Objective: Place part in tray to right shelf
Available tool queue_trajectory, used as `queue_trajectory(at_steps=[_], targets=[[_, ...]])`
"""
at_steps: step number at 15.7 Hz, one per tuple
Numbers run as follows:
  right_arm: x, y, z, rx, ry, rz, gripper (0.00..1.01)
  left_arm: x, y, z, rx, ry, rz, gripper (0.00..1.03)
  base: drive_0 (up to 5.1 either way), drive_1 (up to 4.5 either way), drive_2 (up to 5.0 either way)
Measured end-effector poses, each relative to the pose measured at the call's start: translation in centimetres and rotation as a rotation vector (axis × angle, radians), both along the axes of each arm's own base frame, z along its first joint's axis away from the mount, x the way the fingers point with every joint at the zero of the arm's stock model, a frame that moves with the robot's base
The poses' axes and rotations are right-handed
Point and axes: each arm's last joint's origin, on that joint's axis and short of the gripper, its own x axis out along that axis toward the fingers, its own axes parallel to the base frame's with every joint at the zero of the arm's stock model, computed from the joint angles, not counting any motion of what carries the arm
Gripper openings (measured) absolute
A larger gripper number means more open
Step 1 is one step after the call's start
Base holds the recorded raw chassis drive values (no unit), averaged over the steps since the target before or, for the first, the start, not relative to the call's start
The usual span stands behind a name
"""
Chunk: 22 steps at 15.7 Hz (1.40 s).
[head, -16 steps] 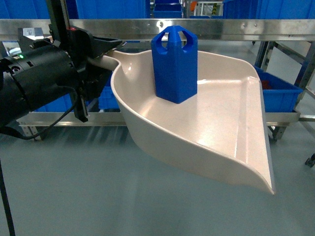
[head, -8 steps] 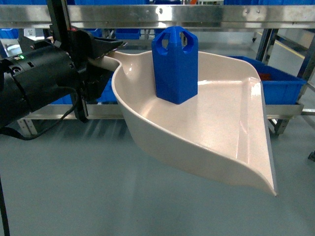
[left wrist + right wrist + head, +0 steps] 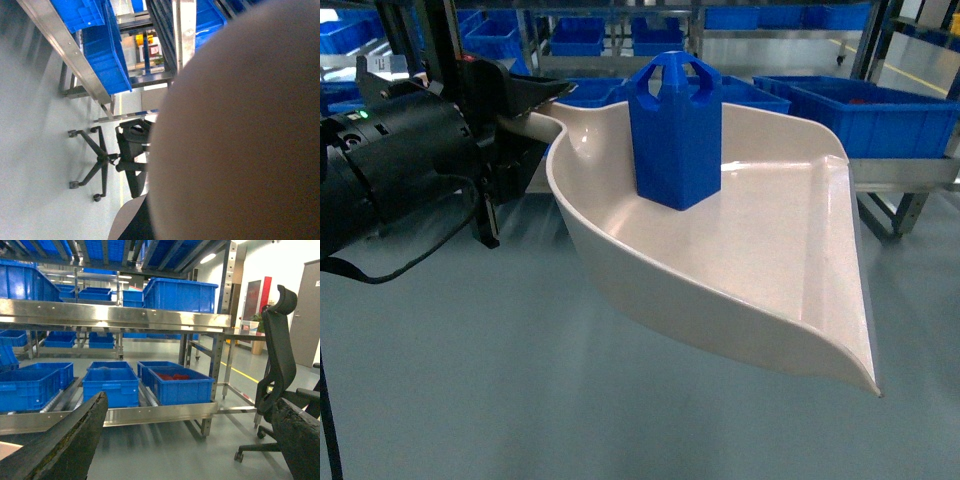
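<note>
while upright near tray [image 3: 750, 270] back wall, part [image 3: 675, 135] far from lip

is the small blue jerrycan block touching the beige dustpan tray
Touching. The head view shows the small blue jerrycan-shaped block standing upright with its base on the beige dustpan tray.

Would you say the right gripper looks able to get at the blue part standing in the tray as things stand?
Probably yes: the part stands upright and uncovered in the tray, whose right side is clear, and the right gripper is open and empty; it is not in the head view, though.
</note>
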Motion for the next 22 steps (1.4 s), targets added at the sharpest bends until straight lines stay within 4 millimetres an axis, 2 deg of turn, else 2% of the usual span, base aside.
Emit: queue_trajectory(at_steps=[12, 22], targets=[[0.00, 0.01, -0.03, 0.000, 0.002, 0.000, 0.98, -0.02, 0.00, -0.04, 0.000, 0.002, 0.000, 0.13, 0.0, 0.00, 0.0], [-0.01, 0.00, 0.02, 0.001, -0.003, 0.000, 0.98, -0.01, 0.00, -0.02, 0.000, 0.000, 0.000, 0.13, 0.1, 4.16, -4.0]])
